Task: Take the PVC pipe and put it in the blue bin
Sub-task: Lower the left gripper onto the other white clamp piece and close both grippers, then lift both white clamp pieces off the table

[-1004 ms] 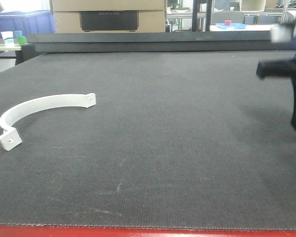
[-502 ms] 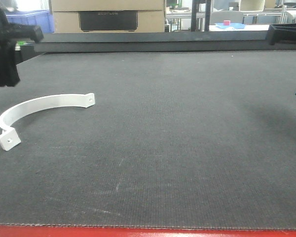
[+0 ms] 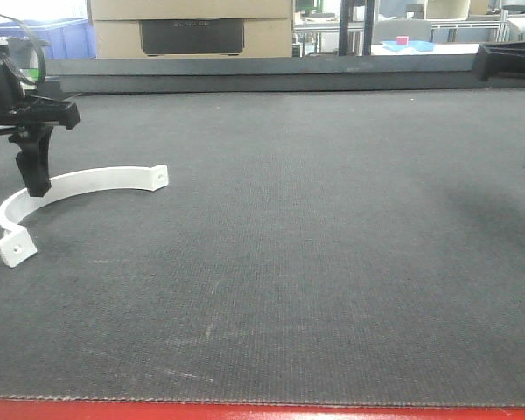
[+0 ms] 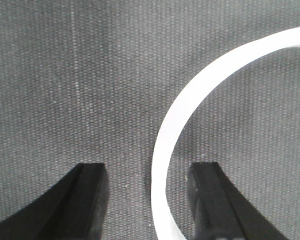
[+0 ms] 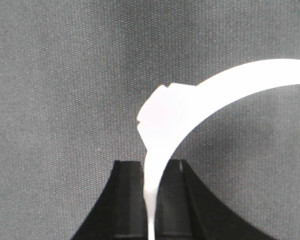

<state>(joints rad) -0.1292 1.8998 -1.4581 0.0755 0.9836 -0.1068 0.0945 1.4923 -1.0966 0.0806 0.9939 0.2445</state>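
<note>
So it's a workshop with cardboard boxes (image 3: pixel 192 26) stacked at the back, and what I take to be the blue bin (image 3: pixel 66 37) sitting past the far left corner of a big dark grey felt counter (image 3: pixel 315 245); can't see inside it from here. Over on the left side, the left tool (image 3: pixel 11 179) is down low with its fingers spread wide, nothing gripped. In its wrist view it's straddling the long curved white strap (image 3: pixel 87 181), which lies flat on the felt and runs between the two fingers, closer to the right-hand one. That strap looks to be a thing we're after too, so I would count that as progress. The middle of the counter has nothing on it that I can make out. At the right edge the right arm hangs above the surface, and its wrist view is the interesting bit: the right tool (image 5: pixel 151 170) is pinched nearly closed on a white plastic piece, a curved body with a chunky stub end, which I'm reading as the PVC pipe (image 5: pixel 165 115), only partly visible. Under it is just bare felt, no blue anywhere. So my guess is the left tool's grab, the carry over to the bin and the drop are all left to do
</note>
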